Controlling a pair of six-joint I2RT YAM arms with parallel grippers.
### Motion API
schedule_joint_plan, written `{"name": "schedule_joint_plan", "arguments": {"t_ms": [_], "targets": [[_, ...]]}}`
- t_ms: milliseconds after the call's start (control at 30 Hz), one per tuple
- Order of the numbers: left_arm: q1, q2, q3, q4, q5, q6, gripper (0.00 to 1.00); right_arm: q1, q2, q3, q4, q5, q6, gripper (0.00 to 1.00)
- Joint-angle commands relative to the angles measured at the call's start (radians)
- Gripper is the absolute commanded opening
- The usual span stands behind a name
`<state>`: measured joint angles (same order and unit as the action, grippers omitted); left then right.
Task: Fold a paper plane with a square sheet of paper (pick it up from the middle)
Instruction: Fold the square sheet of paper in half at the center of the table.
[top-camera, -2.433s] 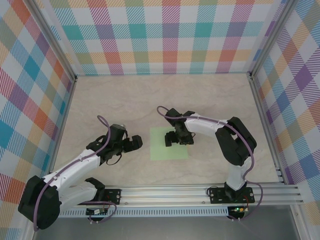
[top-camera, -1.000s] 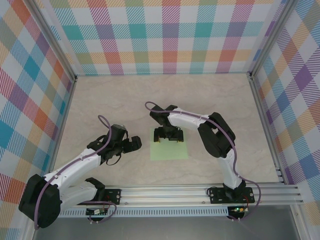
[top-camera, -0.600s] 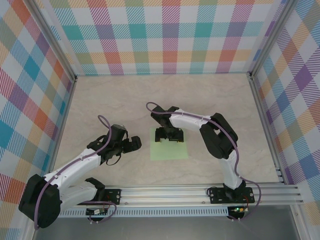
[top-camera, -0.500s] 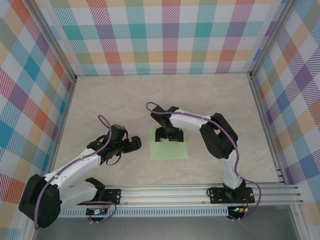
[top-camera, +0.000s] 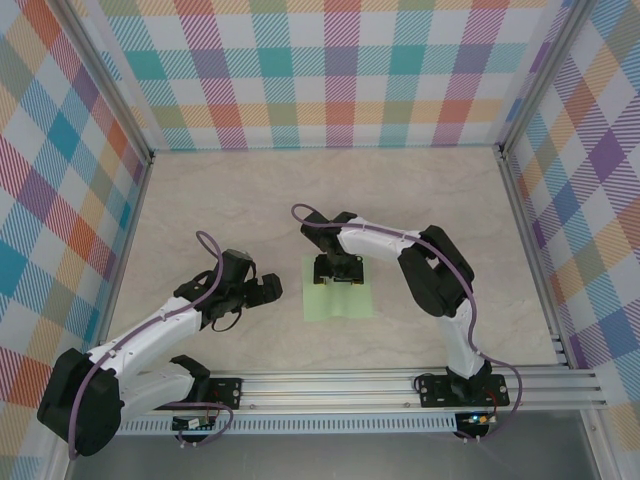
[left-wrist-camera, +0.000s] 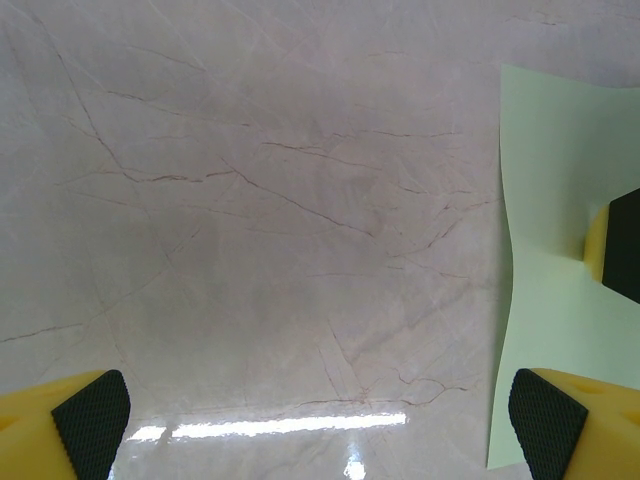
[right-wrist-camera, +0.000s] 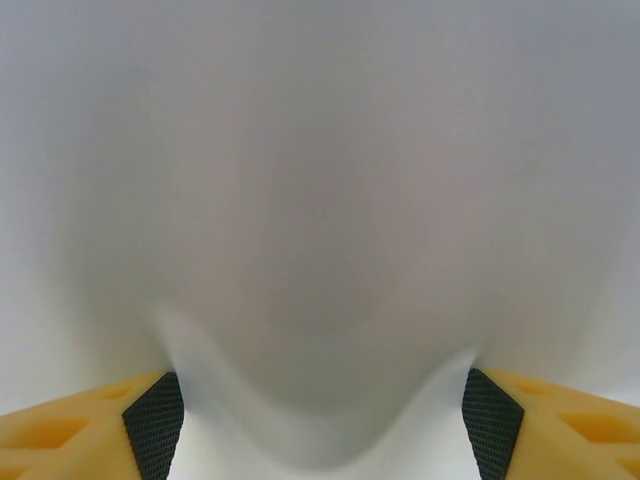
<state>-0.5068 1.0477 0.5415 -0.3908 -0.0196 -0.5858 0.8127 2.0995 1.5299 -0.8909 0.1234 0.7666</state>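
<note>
The sheet (top-camera: 338, 303) (left-wrist-camera: 560, 200) is laid on the surface (top-camera: 230, 200). Its middle is pressed under the jaws of the right gripper (top-camera: 340, 273) (right-wrist-camera: 320, 410), which are kept partly spread, and the paper is bowed up between them. The jaws of the left gripper (top-camera: 271, 290) (left-wrist-camera: 320, 420) are spread wide, with the sheet just beside one pad (left-wrist-camera: 545, 410).

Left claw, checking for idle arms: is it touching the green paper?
No, a strip of bare table separates the left claw from the paper.
</note>
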Motion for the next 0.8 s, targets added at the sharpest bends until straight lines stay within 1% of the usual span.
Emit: {"name": "schedule_joint_plan", "arguments": {"t_ms": [0, 67, 200, 233, 267, 300, 500, 567, 633, 700, 767], "targets": [[0.013, -0.013, 0.034, -0.021, -0.011, 0.011, 1.00, 0.006, 0.063, -0.018, -0.048, 0.001, -0.019, 0.76], [0.013, -0.013, 0.034, -0.021, -0.011, 0.011, 1.00, 0.006, 0.043, -0.013, -0.049, 0.004, -0.026, 0.75], [0.014, -0.016, 0.033, -0.023, -0.011, 0.009, 1.00, 0.006, 0.004, -0.005, -0.049, 0.005, -0.040, 0.62], [0.013, -0.017, 0.035, -0.025, -0.011, 0.009, 1.00, 0.006, -0.006, -0.004, -0.051, 0.008, -0.042, 0.56], [0.013, -0.018, 0.036, -0.027, -0.012, 0.009, 1.00, 0.006, -0.016, -0.004, -0.051, 0.010, -0.043, 0.53], [0.013, -0.020, 0.037, -0.028, -0.013, 0.009, 1.00, 0.006, -0.026, -0.004, -0.055, 0.014, -0.045, 0.52], [0.013, -0.034, 0.043, -0.038, -0.018, 0.006, 1.00, 0.006, -0.124, -0.018, -0.045, 0.012, -0.055, 0.35], [0.014, -0.037, 0.044, -0.042, -0.020, 0.003, 1.00, 0.005, -0.160, -0.025, -0.031, -0.004, -0.057, 0.33], [0.013, -0.040, 0.046, -0.046, -0.019, 0.002, 1.00, -0.001, -0.206, -0.043, 0.005, -0.053, -0.064, 0.31], [0.014, -0.045, 0.046, -0.047, -0.016, -0.001, 1.00, -0.017, -0.255, -0.080, 0.073, -0.131, -0.058, 0.31], [0.014, -0.052, 0.048, -0.049, -0.015, -0.006, 1.00, -0.045, -0.313, -0.136, 0.182, -0.254, -0.044, 0.31]]}}
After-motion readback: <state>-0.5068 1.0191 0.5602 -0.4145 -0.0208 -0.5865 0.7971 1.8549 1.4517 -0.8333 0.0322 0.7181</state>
